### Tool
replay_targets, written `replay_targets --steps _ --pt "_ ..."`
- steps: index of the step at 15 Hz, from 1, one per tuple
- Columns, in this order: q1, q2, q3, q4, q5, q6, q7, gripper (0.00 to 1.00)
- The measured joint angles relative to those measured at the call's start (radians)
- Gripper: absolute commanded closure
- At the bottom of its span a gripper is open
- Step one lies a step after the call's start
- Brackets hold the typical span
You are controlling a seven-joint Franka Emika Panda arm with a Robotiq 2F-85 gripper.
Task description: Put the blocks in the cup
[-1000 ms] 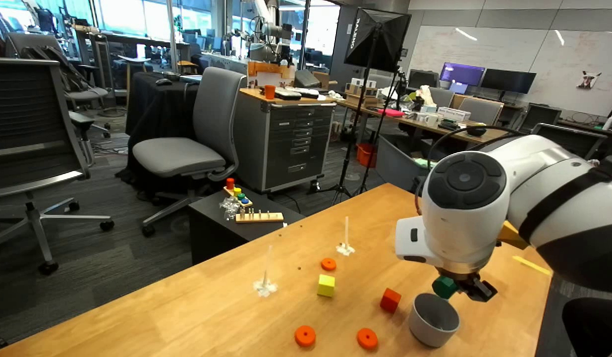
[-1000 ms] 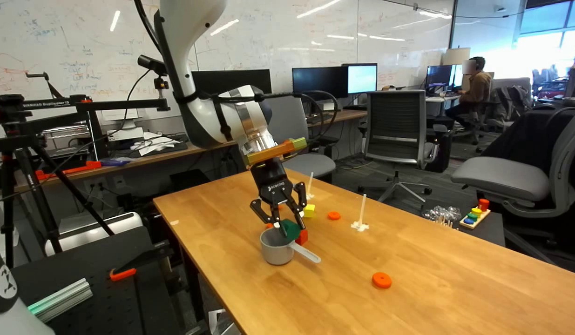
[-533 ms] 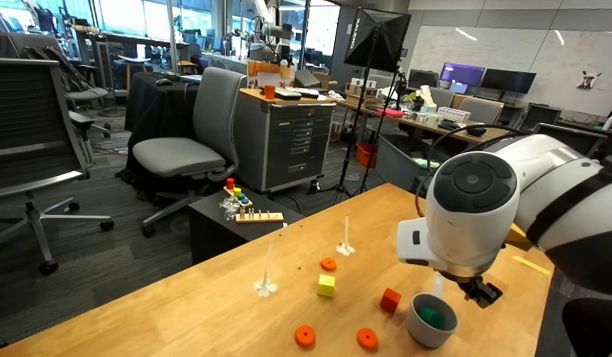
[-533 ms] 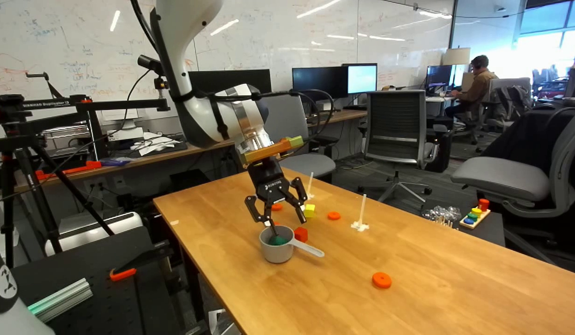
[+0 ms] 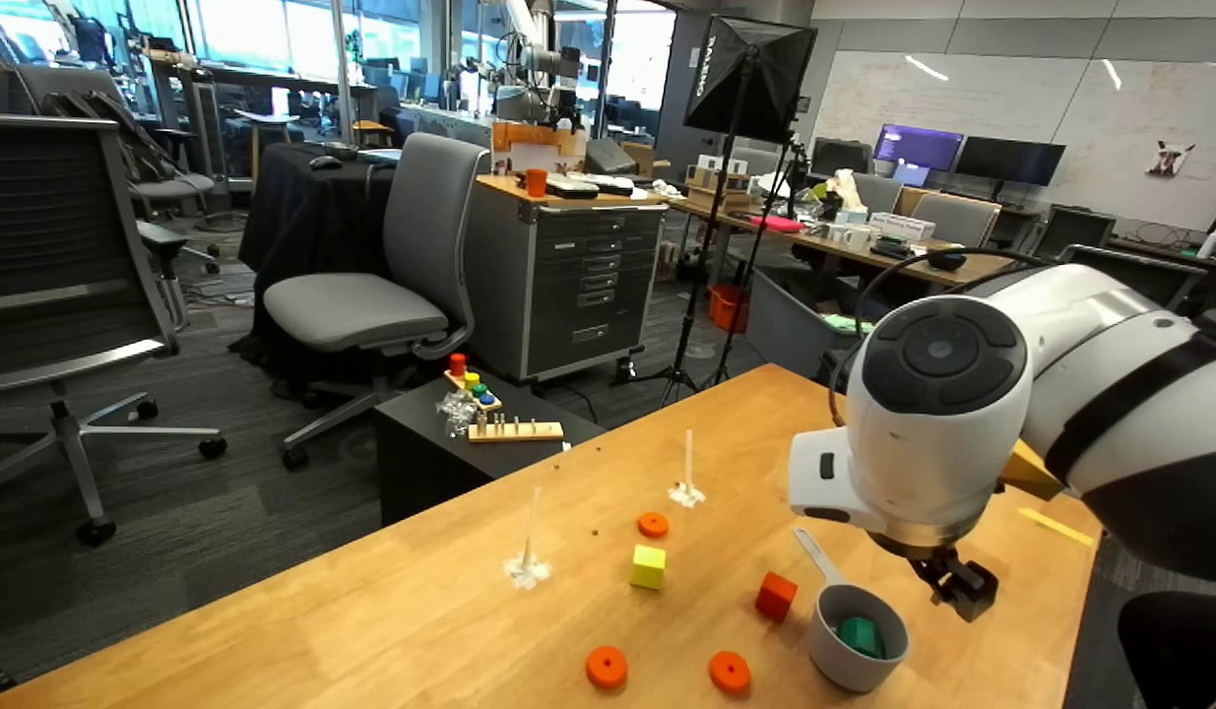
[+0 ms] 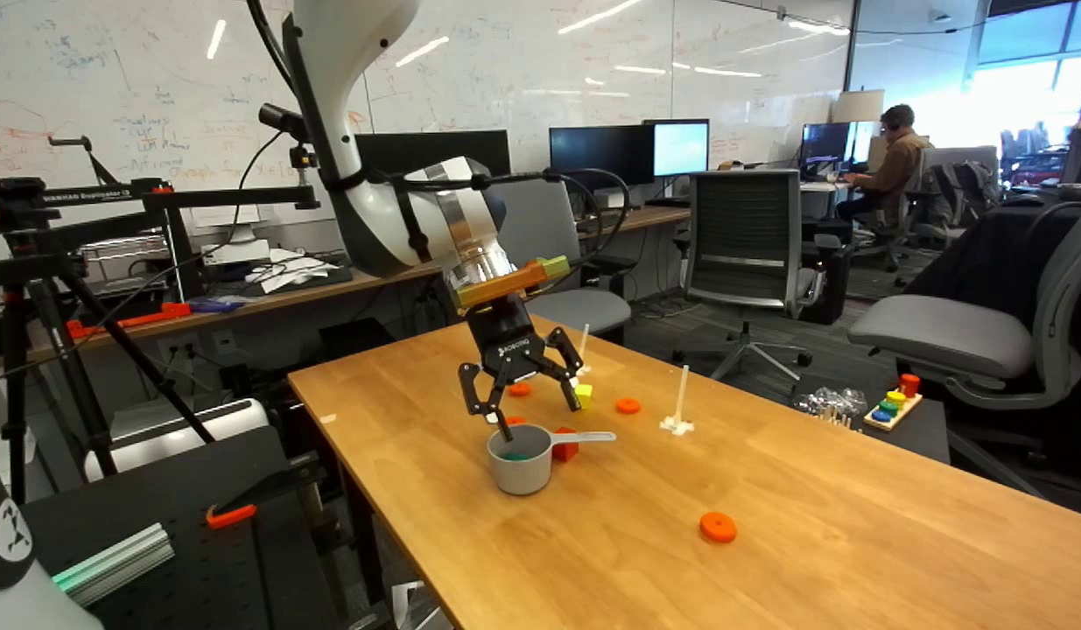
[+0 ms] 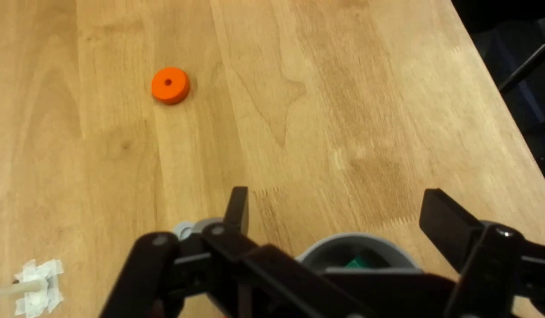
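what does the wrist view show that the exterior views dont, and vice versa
Only the wrist view: comb-like joints in the wooden tabletop, too fine to make out elsewhere.

Only the exterior views: the yellow cube, the white robot arm, computer monitors and a second taped-down rod. The red cube can be recognised only there.

Shared: the long-handled grey cup, partly behind the jaws in the wrist view, the green block inside it, one taped-down rod, an orange disc, the tabletop itself and the open jaws.
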State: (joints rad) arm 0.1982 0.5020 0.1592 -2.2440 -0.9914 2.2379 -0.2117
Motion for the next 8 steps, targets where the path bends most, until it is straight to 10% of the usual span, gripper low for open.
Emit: replay_targets --steps 8 --pt "-0.145 0.011 -0.040 0.331 0.314 0.004 -0.085 0.00"
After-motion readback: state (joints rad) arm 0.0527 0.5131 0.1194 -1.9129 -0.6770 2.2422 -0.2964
